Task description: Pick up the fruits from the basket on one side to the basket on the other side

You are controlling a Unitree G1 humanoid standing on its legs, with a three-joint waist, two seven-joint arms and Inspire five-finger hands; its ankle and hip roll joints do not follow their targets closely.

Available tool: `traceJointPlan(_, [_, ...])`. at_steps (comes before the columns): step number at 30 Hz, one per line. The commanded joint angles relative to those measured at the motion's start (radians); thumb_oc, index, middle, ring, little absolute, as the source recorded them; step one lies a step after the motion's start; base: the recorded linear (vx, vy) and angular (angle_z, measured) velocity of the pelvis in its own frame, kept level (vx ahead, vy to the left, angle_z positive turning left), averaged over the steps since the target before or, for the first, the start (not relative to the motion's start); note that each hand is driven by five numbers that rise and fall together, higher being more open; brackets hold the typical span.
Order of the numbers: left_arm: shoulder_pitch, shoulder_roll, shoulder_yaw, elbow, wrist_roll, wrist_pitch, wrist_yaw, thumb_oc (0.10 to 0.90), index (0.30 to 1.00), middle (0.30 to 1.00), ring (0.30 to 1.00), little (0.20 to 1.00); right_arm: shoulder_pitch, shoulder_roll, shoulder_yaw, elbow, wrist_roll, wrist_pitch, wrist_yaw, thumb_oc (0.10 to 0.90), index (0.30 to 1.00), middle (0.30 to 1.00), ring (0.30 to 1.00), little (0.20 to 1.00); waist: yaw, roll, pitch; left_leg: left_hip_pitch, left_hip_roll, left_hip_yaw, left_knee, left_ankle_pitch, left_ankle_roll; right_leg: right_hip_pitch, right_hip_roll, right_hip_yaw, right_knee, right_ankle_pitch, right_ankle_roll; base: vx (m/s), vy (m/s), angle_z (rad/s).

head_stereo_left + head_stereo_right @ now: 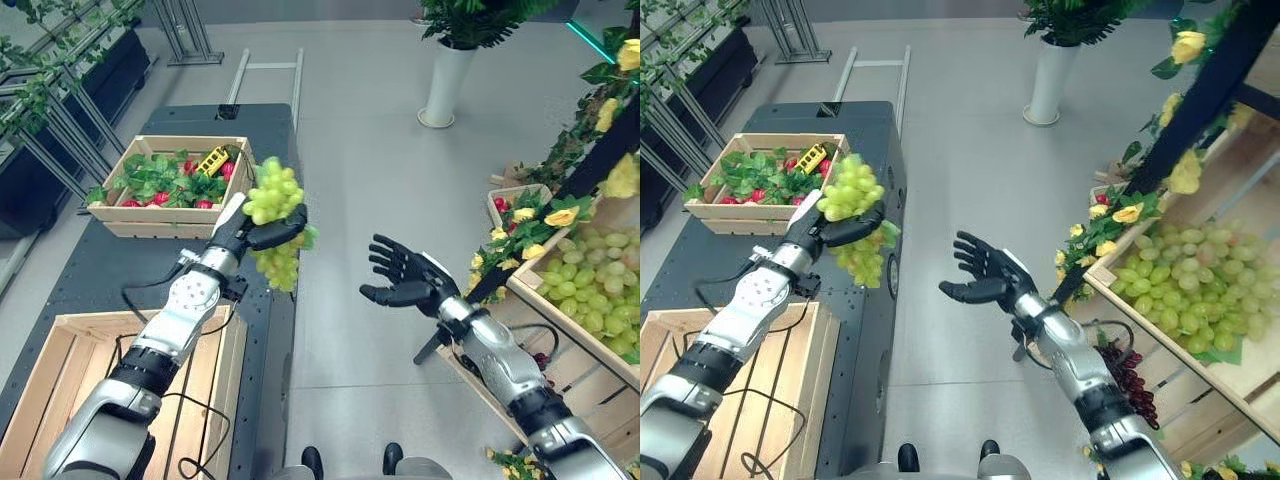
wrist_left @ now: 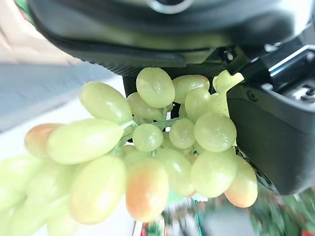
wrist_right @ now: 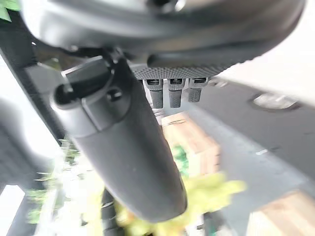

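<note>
- The left hand (image 1: 243, 232) is raised above the right edge of the dark table (image 1: 100, 265), its fingers (image 1: 280, 229) and thumb curled round a bunch of green grapes (image 1: 272, 196).
- The grapes are smooth, oval and pale green, a few blushed orange in the left wrist view; part of the bunch bulges above the fingers and the rest hangs below them, off the table's edge over the grey floor (image 1: 380, 140).
- In the left wrist view the grapes (image 2: 162, 147) press against the dark palm, with the thumb (image 2: 275, 137) closing on them from one side.
- The right hand (image 1: 992, 278) is held out over the floor, well apart from the grapes at about 4 o'clock from them, palm facing left, its fingers (image 1: 970, 250) spread and straight, holding nothing.
- At 10 o'clock from the grapes a slatted wooden crate (image 1: 120, 216) on the table holds leafy greens, red fruits and a small yellow object, possibly a toy, too small to tell.
- A larger, plain wooden crate (image 1: 60, 340) sits at the table's near end under the left arm.
- At 3 o'clock a wooden stand bin (image 1: 1240, 395) holds a heap of green grapes (image 1: 1180, 290), edged with yellow artificial roses (image 1: 1185, 172) and leaves.
- A white cylindrical planter (image 1: 445, 85) stands at 1 o'clock on the floor.
</note>
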Motion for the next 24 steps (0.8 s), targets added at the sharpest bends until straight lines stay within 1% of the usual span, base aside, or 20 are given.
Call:
traceJointPlan(1, [-0.269, 0.033, 0.011, 0.088, -0.108, -0.126, -0.013, 0.400, 0.300, 0.300, 0.300, 0.300, -0.107, 0.018, 0.025, -0.040, 0.139, -0.027, -0.023, 0.800, 0.900, 0.900, 0.900, 0.900, -0.003, 0.047, -0.150, -0.026, 0.011, 0.006, 0.048, -0.112, -0.035, -0.036, -0.032, 0.001, 0.052, -0.060, -0.005, -0.02, -0.016, -0.06])
traceJointPlan(4, [-0.315, 0.013, -0.023, 0.104, -0.126, -0.130, -0.032, 0.400, 0.300, 0.300, 0.300, 0.300, -0.136, 0.041, 0.037, -0.015, 0.204, -0.010, -0.029, 0.800, 0.900, 0.900, 0.900, 0.900, -0.004, 0.049, -0.153, -0.026, 0.012, 0.008, 0.053, -0.116, -0.036, -0.035, -0.032, 0.004, 0.052, -0.061, -0.006, -0.01, -0.006, -0.01])
traceJointPlan(5, [-0.332, -0.006, -0.044, 0.101, -0.130, -0.129, -0.035, 0.400, 0.300, 0.300, 0.300, 0.300, -0.153, 0.059, 0.046, -0.001, 0.227, -0.003, -0.040, 0.800, 0.900, 0.900, 0.900, 0.900, -0.004, 0.049, -0.154, -0.024, 0.012, 0.009, 0.052, -0.116, -0.035, -0.033, -0.031, 0.005, 0.049, -0.061, -0.007, 0.00, 0.000, 0.00])
traceJointPlan(7, [-0.344, -0.022, -0.059, 0.097, -0.138, -0.128, -0.035, 0.400, 0.300, 0.300, 0.300, 0.300, -0.166, 0.075, 0.054, 0.010, 0.260, 0.008, -0.045, 0.800, 0.900, 0.900, 0.900, 0.900, -0.003, 0.049, -0.155, -0.024, 0.013, 0.007, 0.051, -0.116, -0.035, -0.031, -0.031, 0.005, 0.046, -0.061, -0.008, 0.00, 0.000, 0.00])
traceJointPlan(9, [-0.351, -0.044, -0.069, 0.095, -0.155, -0.132, -0.043, 0.400, 0.300, 0.300, 0.300, 0.300, -0.176, 0.096, 0.066, 0.011, 0.289, 0.032, -0.052, 0.800, 0.900, 0.900, 0.900, 0.900, -0.003, 0.047, -0.157, -0.025, 0.013, 0.007, 0.050, -0.116, -0.036, -0.031, -0.030, 0.008, 0.041, -0.060, -0.008, 0.00, 0.000, 0.00])
traceJointPlan(10, [-0.354, -0.065, -0.078, 0.092, -0.155, -0.139, -0.045, 0.400, 0.300, 0.300, 0.300, 0.300, -0.187, 0.110, 0.080, 0.018, 0.310, 0.041, -0.061, 0.800, 0.900, 0.900, 0.900, 0.900, -0.002, 0.045, -0.159, -0.024, 0.013, 0.006, 0.047, -0.115, -0.037, -0.031, -0.028, 0.009, 0.039, -0.059, -0.009, 0.00, -0.010, -0.04])
traceJointPlan(15, [-0.360, -0.106, -0.092, 0.087, -0.162, -0.146, -0.048, 0.400, 0.300, 0.300, 0.300, 0.300, -0.207, 0.142, 0.100, 0.047, 0.360, 0.068, -0.061, 0.800, 0.900, 0.900, 0.900, 0.900, 0.002, 0.039, -0.164, -0.019, 0.015, 0.005, 0.037, -0.112, -0.037, -0.026, -0.027, 0.008, 0.030, -0.057, -0.010, 0.00, -0.006, -0.01])
traceJointPlan(20, [-0.378, -0.135, -0.110, 0.062, -0.184, -0.132, -0.045, 0.400, 0.300, 0.300, 0.300, 0.300, -0.227, 0.172, 0.121, 0.051, 0.423, 0.059, -0.065, 0.800, 0.900, 0.900, 0.900, 0.900, 0.009, 0.031, -0.163, -0.023, 0.017, 0.000, 0.033, -0.106, -0.037, -0.030, -0.027, 0.003, 0.031, -0.056, -0.013, 0.00, 0.000, 0.00])
traceJointPlan(24, [-0.373, -0.162, -0.112, 0.056, -0.205, -0.119, -0.070, 0.400, 0.300, 0.300, 0.300, 0.300, -0.257, 0.197, 0.130, 0.043, 0.427, 0.021, -0.089, 0.800, 0.900, 0.900, 0.900, 0.900, 0.016, 0.027, -0.161, -0.024, 0.017, -0.005, 0.028, -0.104, -0.036, -0.029, -0.025, -0.001, 0.026, -0.055, -0.015, 0.00, 0.000, 0.00])
